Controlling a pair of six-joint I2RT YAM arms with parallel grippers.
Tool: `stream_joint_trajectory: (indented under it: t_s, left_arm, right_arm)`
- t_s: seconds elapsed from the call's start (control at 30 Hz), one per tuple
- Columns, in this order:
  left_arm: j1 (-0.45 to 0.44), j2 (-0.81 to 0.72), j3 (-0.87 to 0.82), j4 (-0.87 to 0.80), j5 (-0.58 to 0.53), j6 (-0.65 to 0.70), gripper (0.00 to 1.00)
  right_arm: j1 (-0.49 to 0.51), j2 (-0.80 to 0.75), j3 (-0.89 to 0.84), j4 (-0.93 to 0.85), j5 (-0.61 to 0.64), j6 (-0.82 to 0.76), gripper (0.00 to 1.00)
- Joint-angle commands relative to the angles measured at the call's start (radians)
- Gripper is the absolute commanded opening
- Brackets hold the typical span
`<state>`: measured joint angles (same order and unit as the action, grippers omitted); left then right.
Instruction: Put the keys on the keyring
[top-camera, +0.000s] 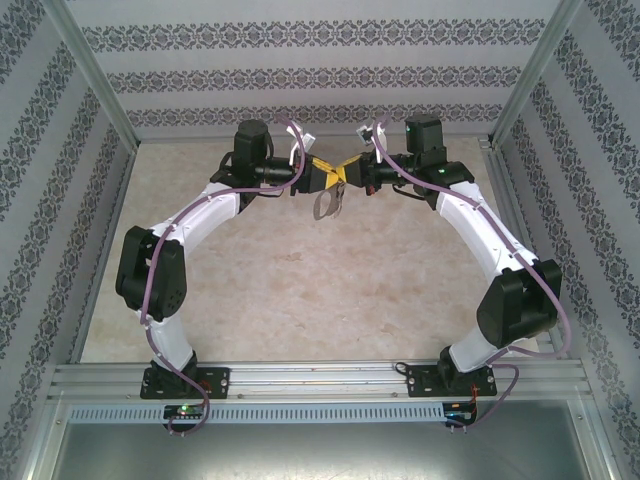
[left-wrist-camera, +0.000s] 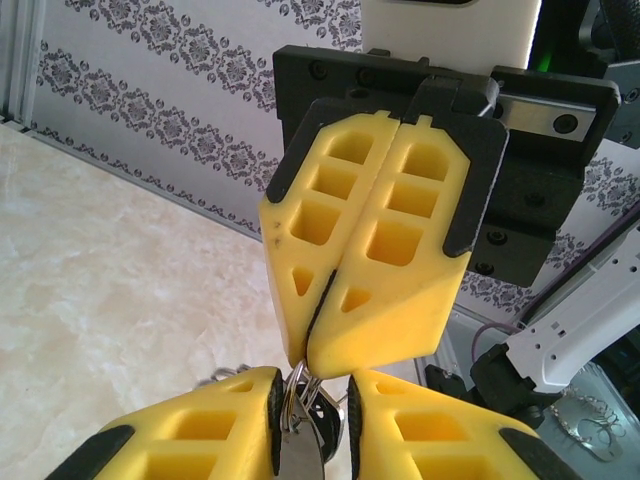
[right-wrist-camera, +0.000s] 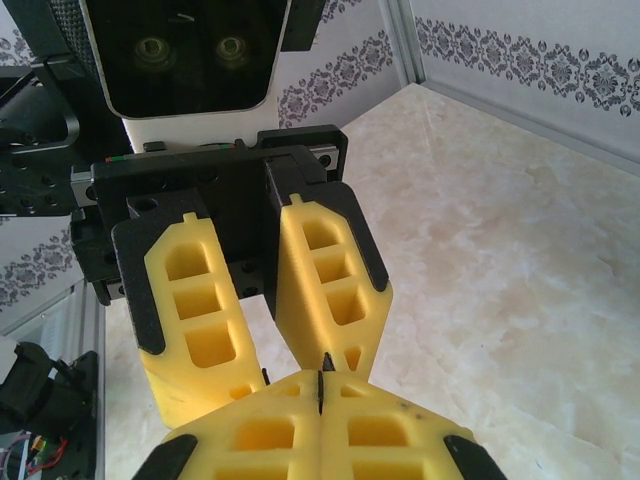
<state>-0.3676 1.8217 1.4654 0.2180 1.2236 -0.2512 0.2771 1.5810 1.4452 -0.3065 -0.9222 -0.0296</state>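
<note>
Both grippers meet tip to tip in mid-air over the far middle of the table. My right gripper (left-wrist-camera: 305, 360) (right-wrist-camera: 320, 378) (top-camera: 350, 172) is shut, its yellow tips pinching the thin silver loops of the keyring (left-wrist-camera: 293, 392). From the top, the keyring (top-camera: 328, 203) hangs as a small oval under the two grippers. The keys (left-wrist-camera: 328, 425), a dark head and a grey blade, sit between the fingers of my left gripper (left-wrist-camera: 312, 392) (top-camera: 322, 177). It is still part open around them: one pad is close to the loops, and the other pad is almost against the dark head.
The marble-patterned tabletop (top-camera: 320, 290) lies below, enclosed by patterned walls (top-camera: 300, 80) and aluminium posts. The metal rail (top-camera: 320, 378) with both arm bases runs along the near edge. A thin silvery tangle of wire or chain (left-wrist-camera: 575, 415) lies near the right arm's base.
</note>
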Motion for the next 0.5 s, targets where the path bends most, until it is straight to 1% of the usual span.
stream_joint_trajectory:
  t_s: [0.0, 0.2, 0.33, 0.4, 0.47]
  left_arm:
    - [-0.013, 0.003, 0.032, 0.073, 0.02, -0.015, 0.27]
    - [-0.011, 0.001, 0.023, 0.093, 0.022, -0.023, 0.25]
    - [-0.01, 0.001, 0.012, 0.145, 0.022, -0.053, 0.22]
    - [-0.008, 0.001, 0.009, 0.168, 0.022, -0.067, 0.19]
    - [-0.007, 0.002, 0.006, 0.19, 0.02, -0.078, 0.13]
  right_arm:
    - [0.0, -0.004, 0.011, 0.012, -0.038, -0.001, 0.0]
    - [-0.004, -0.005, 0.008, 0.011, -0.043, -0.004, 0.0]
    - [-0.006, -0.003, 0.004, 0.006, -0.043, -0.011, 0.0]
    - [-0.007, -0.004, 0.001, 0.006, -0.044, -0.01, 0.0]
    - [-0.008, -0.003, 0.0, 0.006, -0.043, -0.012, 0.0]
